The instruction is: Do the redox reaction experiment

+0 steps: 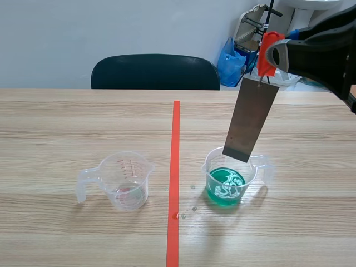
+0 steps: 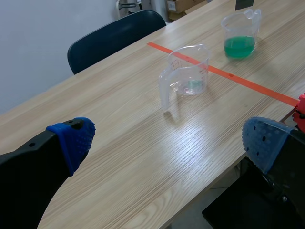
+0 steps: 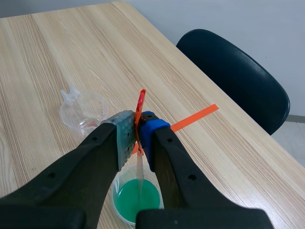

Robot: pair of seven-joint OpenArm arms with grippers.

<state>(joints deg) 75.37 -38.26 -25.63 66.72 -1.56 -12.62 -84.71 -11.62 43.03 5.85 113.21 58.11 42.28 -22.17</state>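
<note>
Non-task stuff, mostly past table's far edge
Dark chair at far edge, approx mid; blue bag beyond far right corner, w/ grey metal frame just behind it. Pale wall at back. Orange-red tape line runs mid-tabletop from near edge, stops short of far edge.
</note>
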